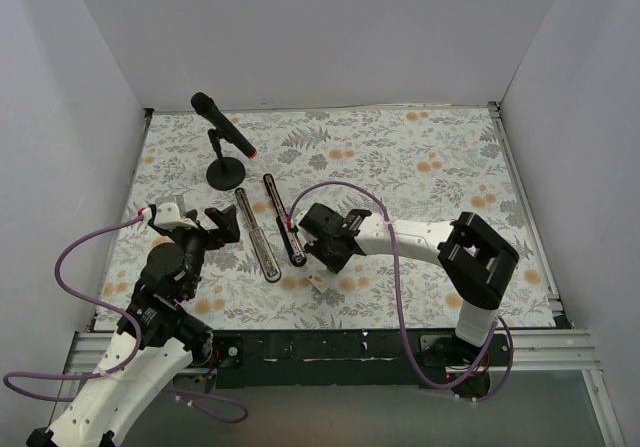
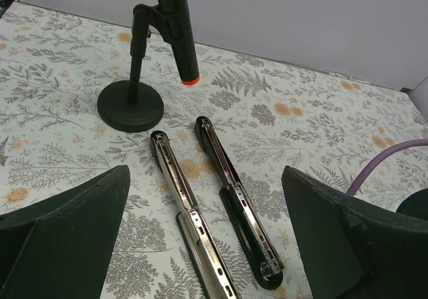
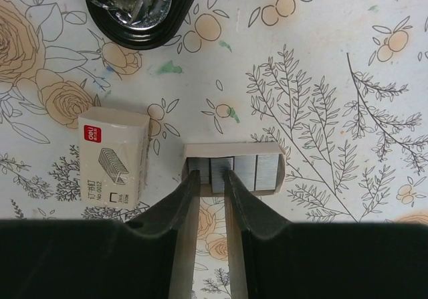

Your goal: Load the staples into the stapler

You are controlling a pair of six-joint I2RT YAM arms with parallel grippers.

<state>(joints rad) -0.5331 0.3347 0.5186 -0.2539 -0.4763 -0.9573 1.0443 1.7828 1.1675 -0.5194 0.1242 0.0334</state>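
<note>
Two staplers lie opened out flat as two long strips, one grey and one black. In the left wrist view, both strips (image 2: pixel 200 235) lie on the cloth ahead of my left gripper (image 2: pixel 204 245). That gripper is wide open and empty, just left of the staplers (image 1: pixel 222 223). The staples (image 3: pixel 251 170) are several grey blocks side by side in a small cardboard tray. Its printed box (image 3: pixel 112 157) lies just to the left. My right gripper (image 3: pixel 212 178) hovers over the tray's left part, jaws narrowly apart astride one block. The black stapler's rounded end (image 3: pixel 137 8) shows above.
A black microphone (image 1: pixel 222 124) on a round stand (image 1: pixel 225 174) stands behind the staplers, and it also shows in the left wrist view (image 2: pixel 175 31). White walls close in the flowered cloth (image 1: pixel 420 177) on three sides. A purple cable (image 1: pixel 345 189) arches over the right arm.
</note>
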